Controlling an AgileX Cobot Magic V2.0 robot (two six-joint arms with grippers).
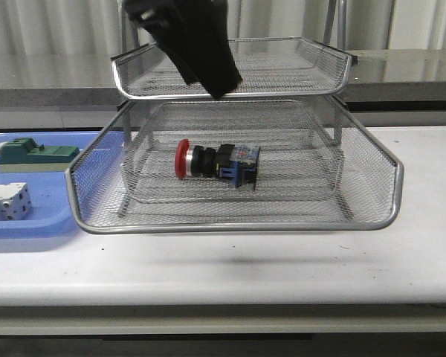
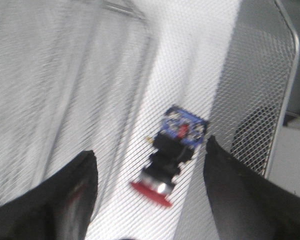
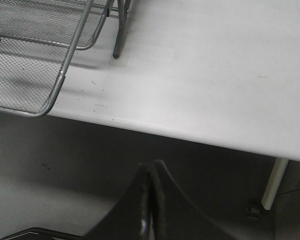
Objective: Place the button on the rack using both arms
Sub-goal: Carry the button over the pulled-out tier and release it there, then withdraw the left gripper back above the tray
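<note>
The button (image 1: 215,161) lies on its side in the pulled-out lower tray of the silver wire rack (image 1: 238,227), red head to the left. My left gripper (image 1: 215,85) hangs above it, level with the upper tray, touching nothing. In the left wrist view that gripper (image 2: 150,150) is open and empty, and the button (image 2: 172,150) rests on the mesh (image 2: 65,75) below the gap between its fingers. My right gripper (image 3: 152,167) is shut on nothing, off the table's front edge. A corner of the rack (image 3: 60,85) shows beside it. The right arm is out of the front view.
A flat blue tray (image 1: 30,223) sits left of the rack, holding a green block (image 1: 33,152) and a white terminal block (image 1: 7,201). The white table (image 1: 282,268) runs in front of the rack; its front edge (image 3: 190,135) crosses the right wrist view.
</note>
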